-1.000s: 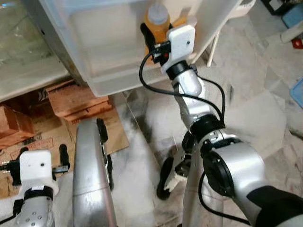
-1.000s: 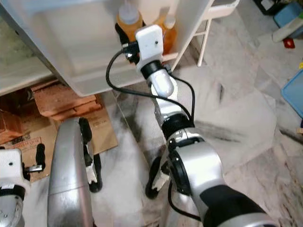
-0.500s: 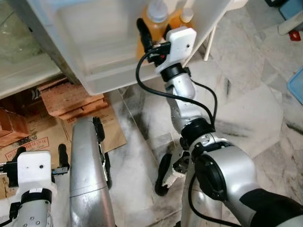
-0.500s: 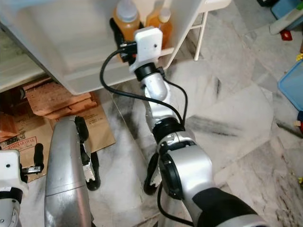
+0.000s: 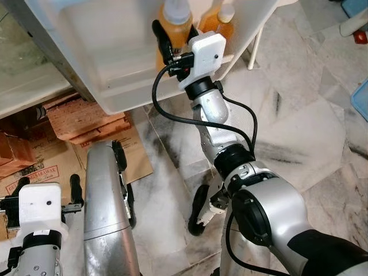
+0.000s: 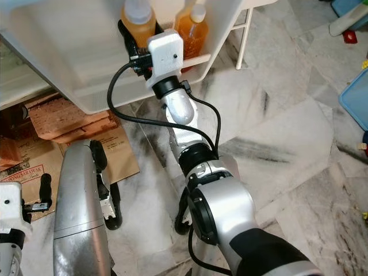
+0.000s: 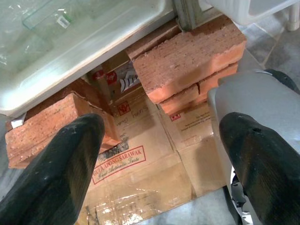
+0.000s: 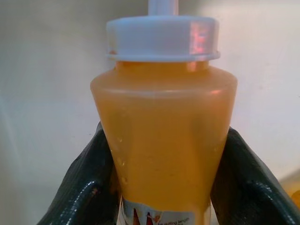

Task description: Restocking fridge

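Upright at 12 o'clock in the fridge door shelf [image 6: 86, 86]: translucent orange bottle [image 8: 164, 136], white cap up, clamped between right gripper [image 8: 161, 187] fingers [image 8: 82, 187]. Second bottle [image 6: 192, 31] just beside. Left gripper [image 7: 159, 154] spread wide above bricks [image 7: 187, 63] and cardboard [image 7: 140, 173].

Translucent plastic sauce bottle [image 8: 161, 140] with glossy white cap [image 8: 162, 37]; rough red bricks [image 7: 187, 63] on matt printed cardboard [image 7: 140, 173].

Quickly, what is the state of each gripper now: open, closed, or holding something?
Left gripper: open, holding nothing, well above the cardboard.
Right gripper: closed on the orange sauce bottle in the fridge door shelf.
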